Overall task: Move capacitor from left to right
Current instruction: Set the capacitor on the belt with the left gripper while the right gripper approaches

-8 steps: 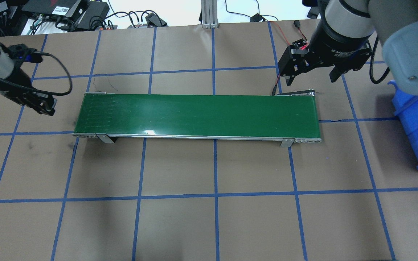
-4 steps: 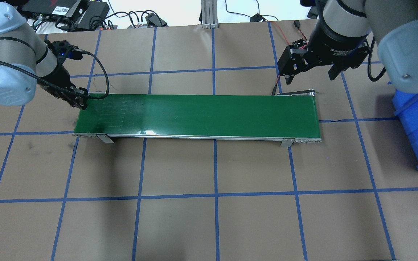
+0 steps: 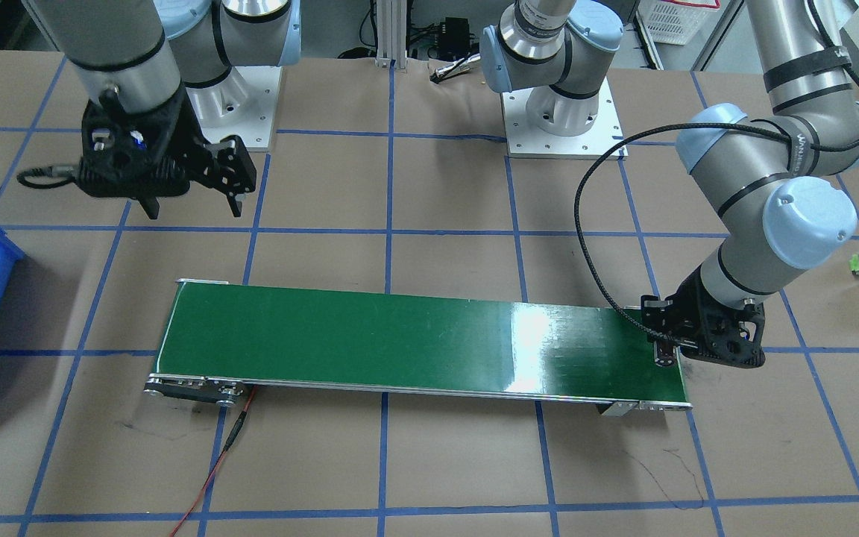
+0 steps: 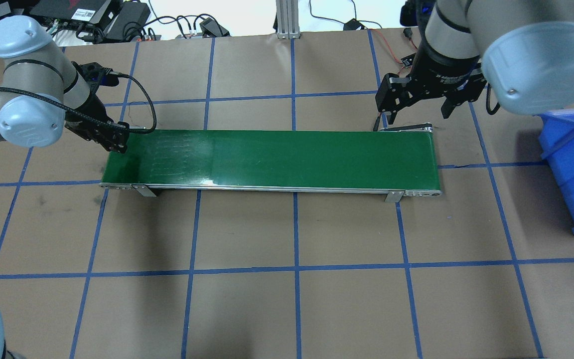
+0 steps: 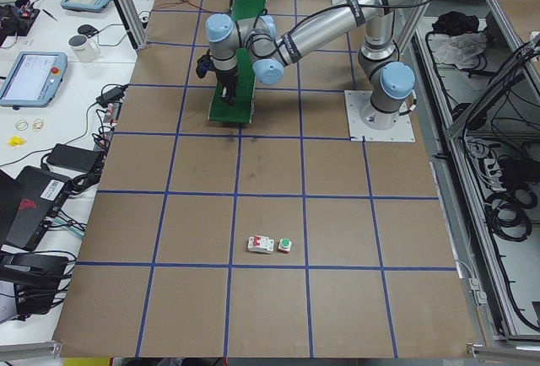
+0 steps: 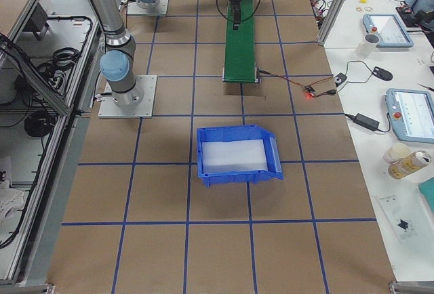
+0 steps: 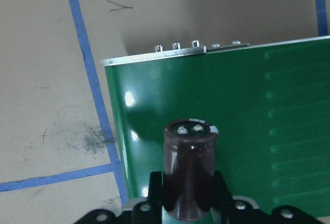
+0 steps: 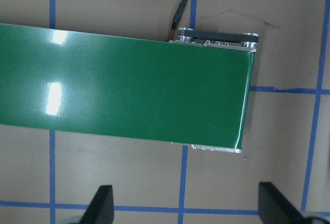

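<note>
Two tools at work. Nearest, my left tool [image 7: 188, 195] clamps the capacitor [image 7: 189, 167], shiny end outward, over the 9 o'clock end of the green belt [image 4: 277, 157]. Farther, at 2 o'clock, my right tool [image 4: 419, 113] hangs spread wide above the counter [image 4: 287, 309] beyond the belt.

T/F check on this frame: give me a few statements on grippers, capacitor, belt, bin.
1. Left gripper is shut on the capacitor. True.
2. The capacitor lies loose on the belt. False: it is clamped in the left gripper, over the belt's end.
3. Right gripper is shut. False: it is open, nothing between its fingers.
4. The bin stands on the table past the belt's right-arm end. True.
5. The switch and button are in the bin. False: both sit on the table, on the left arm's side.
</note>
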